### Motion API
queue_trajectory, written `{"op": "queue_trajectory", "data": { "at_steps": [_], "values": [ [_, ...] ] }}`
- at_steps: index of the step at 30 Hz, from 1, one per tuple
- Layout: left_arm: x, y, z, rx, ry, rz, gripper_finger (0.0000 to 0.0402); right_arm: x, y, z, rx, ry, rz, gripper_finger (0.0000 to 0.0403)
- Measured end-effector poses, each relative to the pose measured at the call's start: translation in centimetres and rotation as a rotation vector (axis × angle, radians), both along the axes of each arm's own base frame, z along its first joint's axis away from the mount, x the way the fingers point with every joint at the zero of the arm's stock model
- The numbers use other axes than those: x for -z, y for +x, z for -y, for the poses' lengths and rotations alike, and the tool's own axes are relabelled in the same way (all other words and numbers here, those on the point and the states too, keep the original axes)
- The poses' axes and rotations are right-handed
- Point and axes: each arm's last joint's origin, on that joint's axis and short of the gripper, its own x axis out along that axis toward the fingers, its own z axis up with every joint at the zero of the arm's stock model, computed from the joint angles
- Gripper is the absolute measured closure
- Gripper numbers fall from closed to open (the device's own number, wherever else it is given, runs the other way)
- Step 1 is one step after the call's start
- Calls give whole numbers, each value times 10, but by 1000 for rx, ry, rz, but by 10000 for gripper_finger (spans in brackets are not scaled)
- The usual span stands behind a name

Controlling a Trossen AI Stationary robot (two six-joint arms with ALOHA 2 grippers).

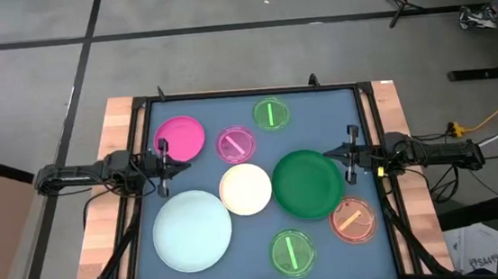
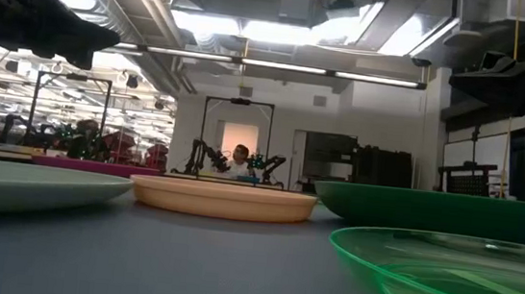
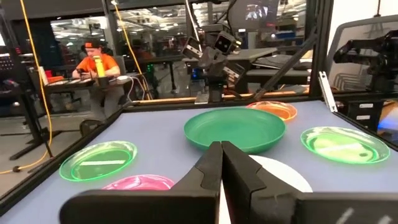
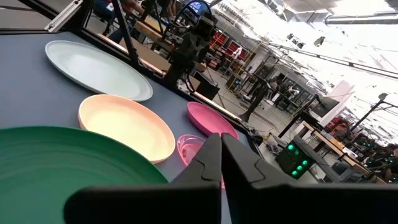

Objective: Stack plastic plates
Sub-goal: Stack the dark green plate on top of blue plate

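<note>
On the mat lie round, shallow plastic plates (image 1: 307, 184), unstacked.

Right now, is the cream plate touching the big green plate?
Cannot tell. In the high view the cream plate and green plate rims meet with no visible gap, but contact isn't plain.

8 plates (image 1: 245, 189) spread on the table (image 1: 330, 234), 1 touching 2 larger neighbours

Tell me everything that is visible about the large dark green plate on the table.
The dark green plate is round, opaque and glossy, plastic by its look, with a flat centre and a raised rim. It lies right side up and empty on the blue table, right of the cream plate, their rims meeting or nearly so. Its edge seems to overlap the small orange plate. The right gripper hangs shut at its rim.
</note>
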Motion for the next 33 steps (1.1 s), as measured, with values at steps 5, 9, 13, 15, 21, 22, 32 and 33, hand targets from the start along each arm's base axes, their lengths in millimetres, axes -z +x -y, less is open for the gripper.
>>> {"op": "queue_trajectory", "data": {
  "at_steps": [5,9,13,15,21,22,32,33],
  "values": [
    [-2,0,-2,-82,-134,37,375,0,0,0,0,0,1,402],
    [-4,-1,-5,-164,-232,75,337,0,0,0,0,-1,1,402],
    [-4,-2,-7,-230,-317,100,291,0,0,0,0,-1,0,402],
    [-4,-2,-7,-241,-344,109,268,0,0,0,0,-1,0,402],
    [-4,-2,-7,-244,-366,115,217,0,0,0,0,-1,1,402],
    [-4,-2,-8,-251,-366,117,213,0,0,0,0,-1,1,402],
    [-20,1,-9,-277,-384,278,208,0,0,0,0,-2,1,402],
    [-21,3,-9,-276,-383,288,208,0,0,0,0,-1,0,402]
  ]
}}
